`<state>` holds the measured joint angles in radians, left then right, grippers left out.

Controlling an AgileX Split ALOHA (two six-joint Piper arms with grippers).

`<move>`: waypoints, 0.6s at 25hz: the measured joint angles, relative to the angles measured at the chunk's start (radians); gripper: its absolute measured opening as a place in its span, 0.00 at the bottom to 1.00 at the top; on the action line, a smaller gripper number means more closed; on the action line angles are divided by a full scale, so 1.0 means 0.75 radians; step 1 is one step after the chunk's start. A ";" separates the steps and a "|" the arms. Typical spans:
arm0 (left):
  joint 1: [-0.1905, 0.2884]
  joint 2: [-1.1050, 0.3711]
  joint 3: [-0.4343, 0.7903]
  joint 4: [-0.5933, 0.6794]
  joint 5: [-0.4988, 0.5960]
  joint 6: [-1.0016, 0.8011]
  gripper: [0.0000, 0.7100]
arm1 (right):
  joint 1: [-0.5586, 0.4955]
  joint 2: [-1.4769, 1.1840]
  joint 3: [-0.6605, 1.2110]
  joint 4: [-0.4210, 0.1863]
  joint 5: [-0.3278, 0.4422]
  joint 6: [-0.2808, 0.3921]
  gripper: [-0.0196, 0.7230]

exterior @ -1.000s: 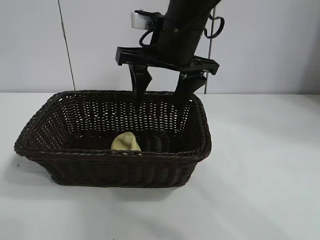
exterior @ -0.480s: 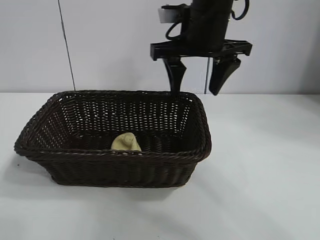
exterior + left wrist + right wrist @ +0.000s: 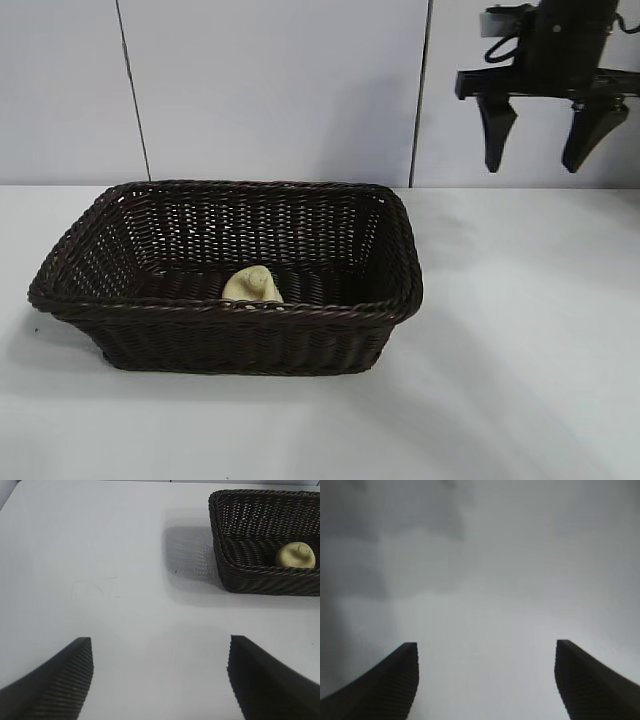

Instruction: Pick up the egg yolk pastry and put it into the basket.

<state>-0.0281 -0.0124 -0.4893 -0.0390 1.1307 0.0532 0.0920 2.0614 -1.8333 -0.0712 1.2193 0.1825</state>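
Exterior view: pale yellow round egg yolk pastry (image 3: 252, 285) lies inside dark woven wicker basket (image 3: 400, 300), evidently delivered; right gripper (image 3: 540, 130) hangs high, jaws apart, empty; left gripper (image 3: 160, 680) parked, jaws apart.

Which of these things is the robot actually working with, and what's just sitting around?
Part of the job:
- pastry, lying in the basket
- basket
- right gripper, open and empty, up in the air to the basket's right

Just there:
- table
- left gripper, open, parked over bare table
- wall

Dark brown woven basket (image 3: 400, 300); pale yellow pastry (image 3: 252, 285); white table (image 3: 520, 350)
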 joint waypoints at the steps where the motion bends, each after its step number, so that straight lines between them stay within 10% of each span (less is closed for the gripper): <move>1: 0.000 0.000 0.000 0.000 0.000 0.000 0.76 | -0.025 0.000 0.000 -0.002 0.000 0.002 0.76; 15: 0.000 0.000 0.000 0.000 0.000 0.000 0.76 | -0.017 -0.071 0.162 0.067 0.001 -0.072 0.76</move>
<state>-0.0281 -0.0124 -0.4893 -0.0390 1.1307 0.0532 0.0789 2.0081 -1.7120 -0.0211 1.2203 0.1288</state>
